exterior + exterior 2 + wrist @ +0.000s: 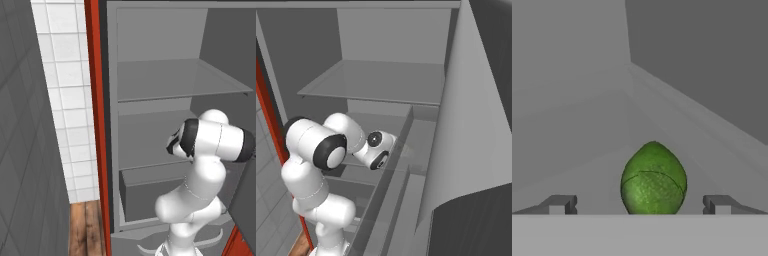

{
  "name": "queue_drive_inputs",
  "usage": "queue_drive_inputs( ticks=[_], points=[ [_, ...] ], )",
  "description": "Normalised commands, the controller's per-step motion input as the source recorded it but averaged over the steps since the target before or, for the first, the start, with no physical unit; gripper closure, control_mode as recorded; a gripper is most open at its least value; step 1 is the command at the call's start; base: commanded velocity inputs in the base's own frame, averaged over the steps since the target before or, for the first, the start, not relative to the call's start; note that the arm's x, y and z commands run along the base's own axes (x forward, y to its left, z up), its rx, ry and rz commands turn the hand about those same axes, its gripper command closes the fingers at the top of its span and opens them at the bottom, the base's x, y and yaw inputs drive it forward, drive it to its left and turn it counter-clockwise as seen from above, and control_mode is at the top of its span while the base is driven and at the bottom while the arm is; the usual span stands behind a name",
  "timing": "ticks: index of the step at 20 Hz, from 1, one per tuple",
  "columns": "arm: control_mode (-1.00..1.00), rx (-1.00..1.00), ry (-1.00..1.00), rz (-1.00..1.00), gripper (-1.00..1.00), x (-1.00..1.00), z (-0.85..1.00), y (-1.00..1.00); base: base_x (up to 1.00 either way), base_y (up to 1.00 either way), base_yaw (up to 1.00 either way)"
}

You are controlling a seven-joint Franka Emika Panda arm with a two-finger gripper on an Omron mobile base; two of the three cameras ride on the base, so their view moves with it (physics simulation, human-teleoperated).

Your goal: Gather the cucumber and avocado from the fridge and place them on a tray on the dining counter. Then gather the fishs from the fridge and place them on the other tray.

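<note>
An avocado [653, 178], egg-shaped with a pointed top and a pebbled, glossy green skin crossed by a thin seam, is seen in the hand view lying on a smooth grey shelf floor [587, 170] inside the fridge [150, 80]. It sits between the 2 dark, blocky fingertips [559, 204] of the pincer [641, 205], which is spread wide, both tips apart from the skin. The fridge interior is matte grey, with flat shelves [376, 80] and a red-edged frame [95, 125].
</note>
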Motion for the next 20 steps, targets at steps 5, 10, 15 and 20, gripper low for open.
queue_drive_inputs(
  ticks=[5,10,15,20],
  points=[
    [-1.0,0.0,0.0,0.0,-1.0,0.15,-0.14,-0.03,0.0,0.0,0.0],
    [-1.0,0.0,0.0,0.0,-1.0,0.07,-0.13,-0.16,0.0,0.0,0.0],
    [-1.0,0.0,0.0,0.0,-1.0,0.0,-0.13,-0.21,0.0,0.0,0.0],
    [-1.0,0.0,0.0,0.0,-1.0,0.0,-0.06,-0.11,0.0,0.0,0.0]
  ],
)
